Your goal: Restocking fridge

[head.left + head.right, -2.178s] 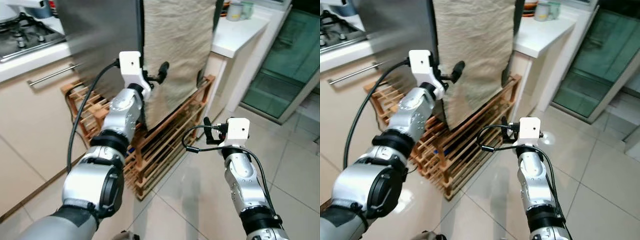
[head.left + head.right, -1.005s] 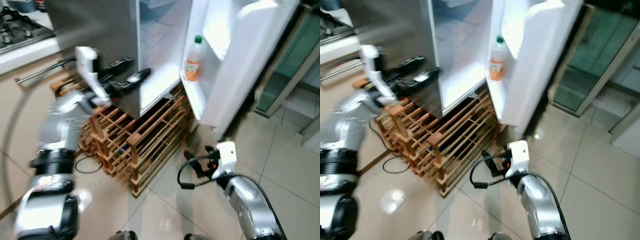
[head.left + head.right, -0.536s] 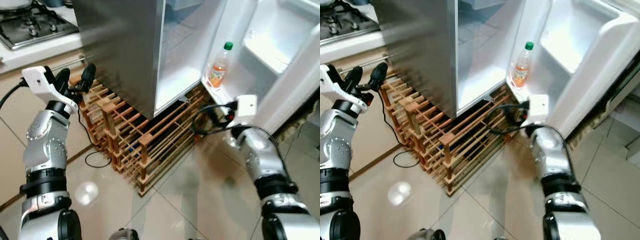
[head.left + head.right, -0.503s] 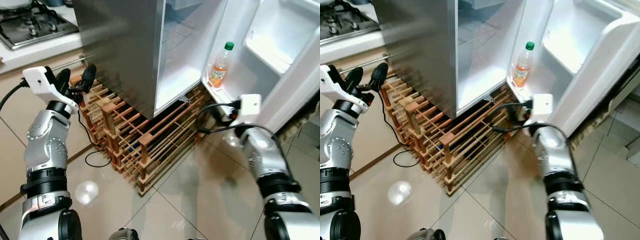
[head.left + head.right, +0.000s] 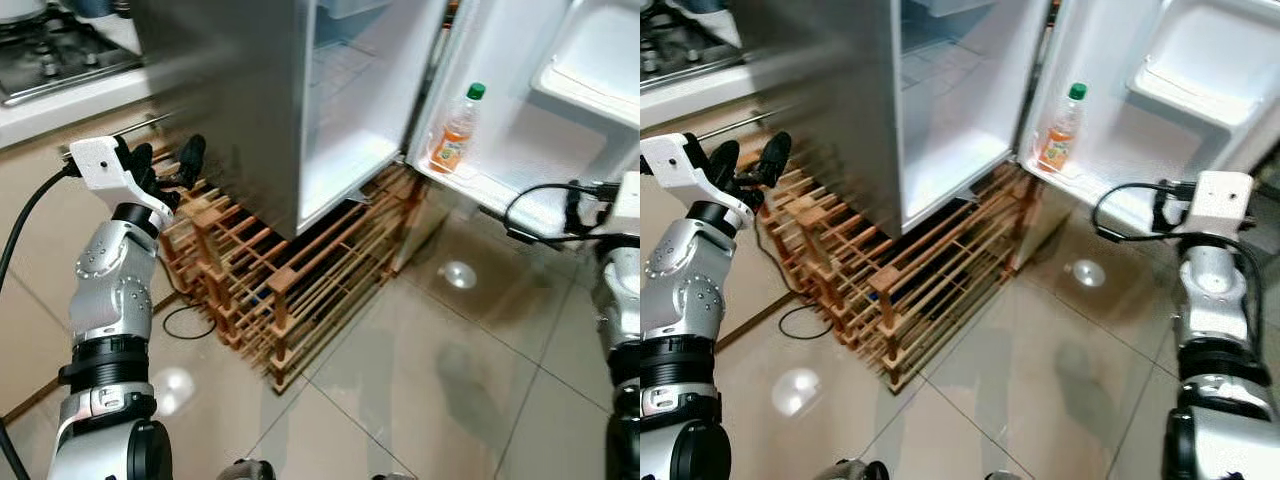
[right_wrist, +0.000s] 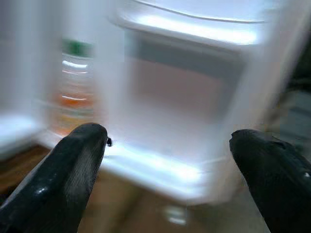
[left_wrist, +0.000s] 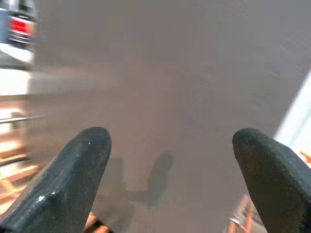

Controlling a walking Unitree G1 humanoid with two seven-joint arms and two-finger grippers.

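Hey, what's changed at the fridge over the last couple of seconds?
The fridge door, shut and cloth-covered before, now stands wide open. The left end effector, earlier at the door's edge, has let go and pulled back beside the fridge; the right end effector rose toward the door. Both are empty. The orange bottle sits unmoved.

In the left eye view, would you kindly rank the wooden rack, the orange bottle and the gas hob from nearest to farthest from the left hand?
1. Wooden rack: just beside the left hand, under the fridge.
2. Gas hob: on the counter above the hand.
3. Orange bottle: far across, in the open door's shelf.
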